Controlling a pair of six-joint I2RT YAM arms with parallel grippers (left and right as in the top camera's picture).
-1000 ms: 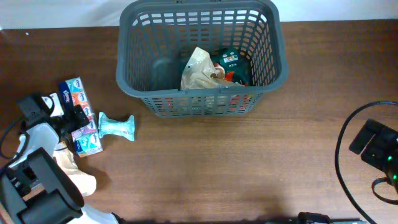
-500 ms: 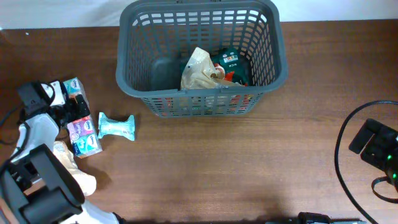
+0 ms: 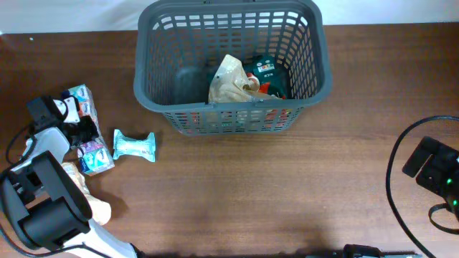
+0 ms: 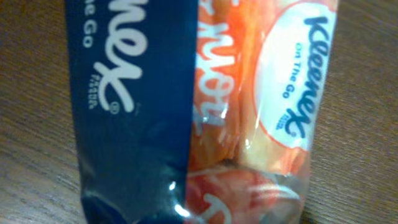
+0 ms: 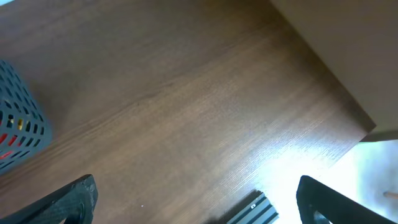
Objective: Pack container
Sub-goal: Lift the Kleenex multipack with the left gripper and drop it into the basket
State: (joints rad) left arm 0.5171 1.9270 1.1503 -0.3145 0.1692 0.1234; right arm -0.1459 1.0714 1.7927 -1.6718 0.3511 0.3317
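The container (image 3: 229, 120), a dark grey slotted basket, stands at the table's back centre; one corner of it (image 5: 18, 124) shows in the right wrist view. It holds a beige bag (image 3: 231, 82) and a dark green packet (image 3: 265, 72). At the far left, my left gripper (image 3: 84, 130) is shut across the middle of a Kleenex tissue pack (image 3: 80, 97) lying on the table. The pack (image 4: 199, 106) fills the left wrist view and hides the fingers. My right gripper (image 5: 202, 205) hangs open above bare wood at the right.
A teal wrapped packet (image 3: 134, 145) lies just right of the tissue pack. A beige packet (image 3: 90, 204) sits beside the left arm near the front left. A black cable (image 3: 394, 179) loops at the right edge. The table's right edge (image 5: 348, 106) is close to the right gripper.
My left gripper has closed on the tissue pack. Gripper and pack have shifted slightly toward the back, and the pack has turned a little. The right arm is still.
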